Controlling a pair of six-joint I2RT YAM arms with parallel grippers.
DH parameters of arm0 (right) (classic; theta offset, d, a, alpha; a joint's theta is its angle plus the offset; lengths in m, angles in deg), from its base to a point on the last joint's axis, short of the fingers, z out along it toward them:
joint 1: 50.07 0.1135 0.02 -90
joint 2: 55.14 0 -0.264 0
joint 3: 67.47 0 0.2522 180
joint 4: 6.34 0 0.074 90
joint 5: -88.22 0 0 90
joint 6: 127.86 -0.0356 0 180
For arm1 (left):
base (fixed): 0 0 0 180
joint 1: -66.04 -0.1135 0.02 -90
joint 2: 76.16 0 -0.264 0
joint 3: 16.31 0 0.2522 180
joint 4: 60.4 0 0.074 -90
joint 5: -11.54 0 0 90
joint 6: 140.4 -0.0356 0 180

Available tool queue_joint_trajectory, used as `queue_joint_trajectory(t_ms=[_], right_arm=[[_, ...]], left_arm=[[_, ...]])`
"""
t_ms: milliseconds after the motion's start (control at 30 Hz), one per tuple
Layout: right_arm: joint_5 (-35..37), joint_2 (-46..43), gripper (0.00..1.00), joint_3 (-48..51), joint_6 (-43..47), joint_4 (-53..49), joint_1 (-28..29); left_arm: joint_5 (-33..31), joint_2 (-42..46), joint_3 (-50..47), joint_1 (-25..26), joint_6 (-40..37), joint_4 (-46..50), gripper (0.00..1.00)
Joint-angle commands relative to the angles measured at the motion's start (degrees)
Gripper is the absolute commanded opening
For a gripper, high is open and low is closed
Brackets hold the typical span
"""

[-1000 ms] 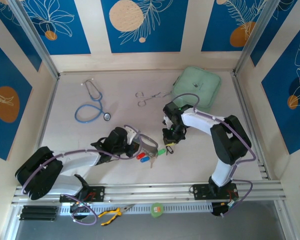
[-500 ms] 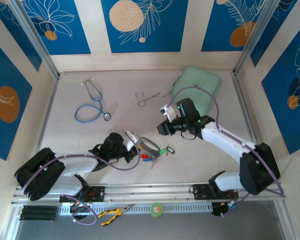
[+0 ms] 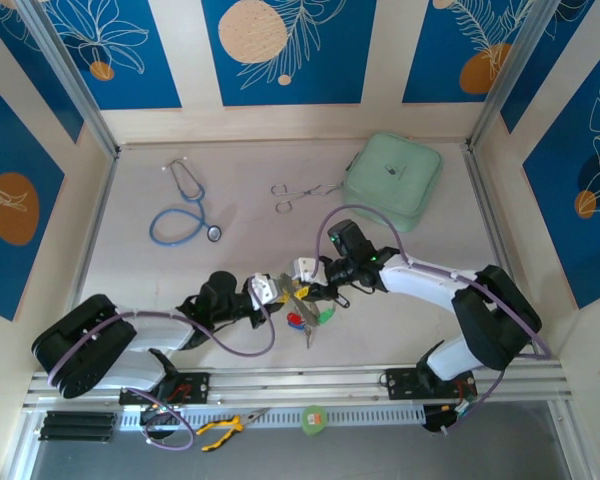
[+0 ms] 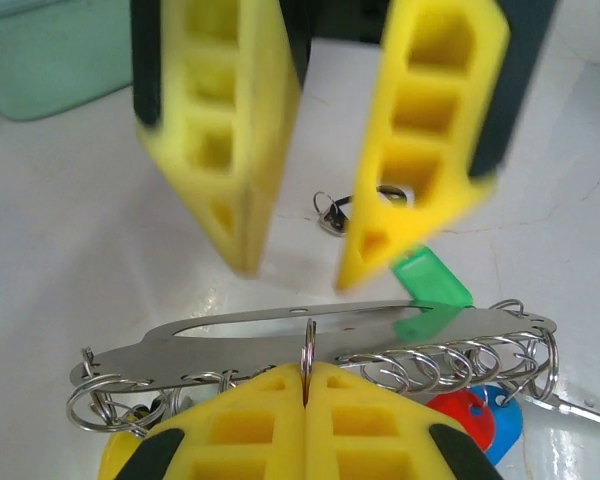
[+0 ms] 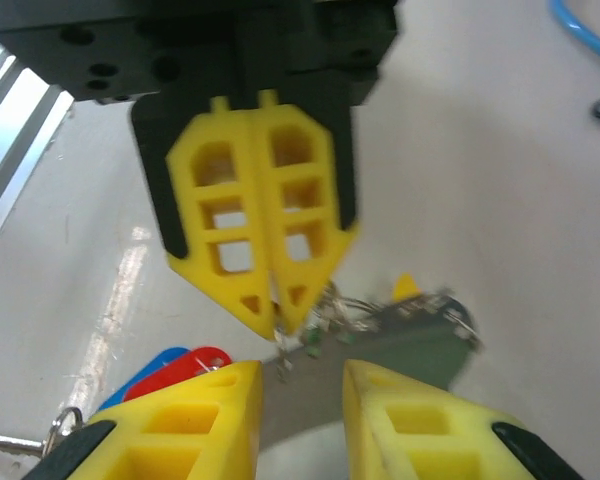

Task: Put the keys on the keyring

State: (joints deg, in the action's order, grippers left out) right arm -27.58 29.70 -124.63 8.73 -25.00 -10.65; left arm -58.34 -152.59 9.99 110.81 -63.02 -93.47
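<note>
The keyring (image 4: 130, 352), a flat steel oval strung with small split rings, sits in the lower centre of the overhead view, raised just off the table (image 3: 160, 275) between the two arms. My left gripper (image 4: 307, 385) is clenched on its lower edge, with one thin split ring pinched between the fingertips. My right gripper (image 5: 300, 375) stands released, with a clear gap between its pads and nothing in it. It faces the left one at close range from the far side of the loop.

A red-headed key (image 4: 465, 418) and a blue-headed key (image 4: 502, 432) hang at the lower right of the left wrist frame, under the loop's right end. I cannot tell whether both are threaded. The green-headed key (image 4: 432, 280) lies on the table just beyond the loop, under one right finger.

Risks, as I judge them:
- The left hold is a fingertip pinch on thin wire. A push from the right arm could pivot the loop or pull it free.
- The two sets of yellow fingers are nearly touching, so a small overshoot would knock them together.
- The green key lies flat, so a grasp could skid it away.
</note>
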Motion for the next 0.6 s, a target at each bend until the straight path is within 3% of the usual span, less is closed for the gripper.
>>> queue_joint_trajectory(t_ms=[0,567], right_arm=[[-2.1,1.2,0.27,0.8,3.0,2.3,1.4],[1.1,2.2,0.13,1.9,2.5,2.6,1.8]], left_arm=[[2.6,-0.6,-1.1,0.6,-2.4,-5.6,0.00],[2.3,1.4,-1.5,0.6,-2.5,-3.4,0.00]])
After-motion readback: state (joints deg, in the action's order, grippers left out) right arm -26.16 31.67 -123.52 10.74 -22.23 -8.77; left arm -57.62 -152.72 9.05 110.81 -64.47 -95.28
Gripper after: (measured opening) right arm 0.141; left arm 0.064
